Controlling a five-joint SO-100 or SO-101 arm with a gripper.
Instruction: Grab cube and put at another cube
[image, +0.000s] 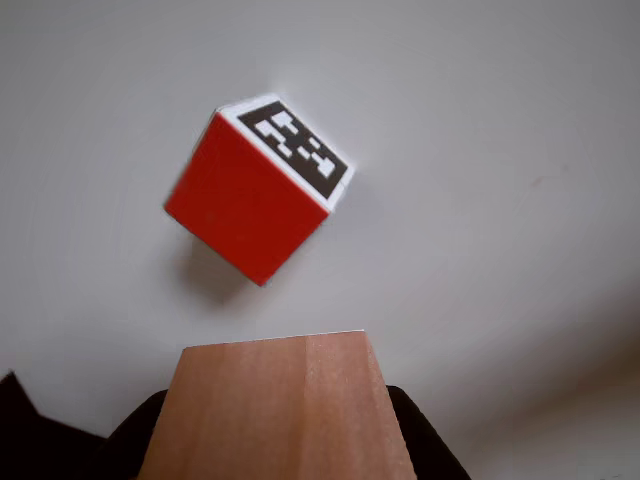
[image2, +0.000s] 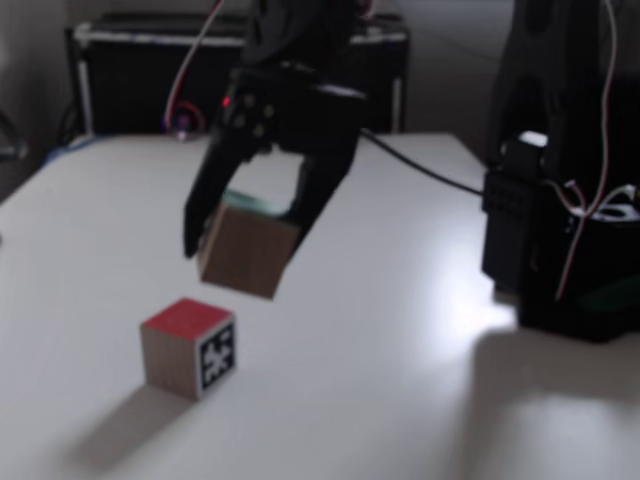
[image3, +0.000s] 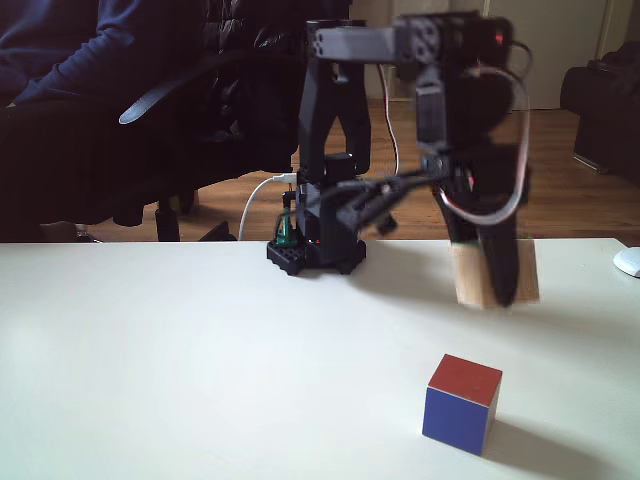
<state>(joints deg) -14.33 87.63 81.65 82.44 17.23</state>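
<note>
I have the cube (image2: 245, 250) pinched in my end effector (image2: 245, 225), lifted clear of the worktop (image2: 400, 400). It hangs near the other cube (image2: 190, 347); lowering and releasing beside it remain.

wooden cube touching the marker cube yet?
No: in a fixed view the wooden cube hangs tilted in the gripper, clear of the table, with a visible gap above the marker cube.

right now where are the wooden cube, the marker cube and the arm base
wooden cube (image2: 245, 250), a fixed view, its front wooden face
marker cube (image2: 218, 358), a fixed view, its black-and-white marker face
arm base (image3: 316, 252), a fixed view, its black foot
</note>
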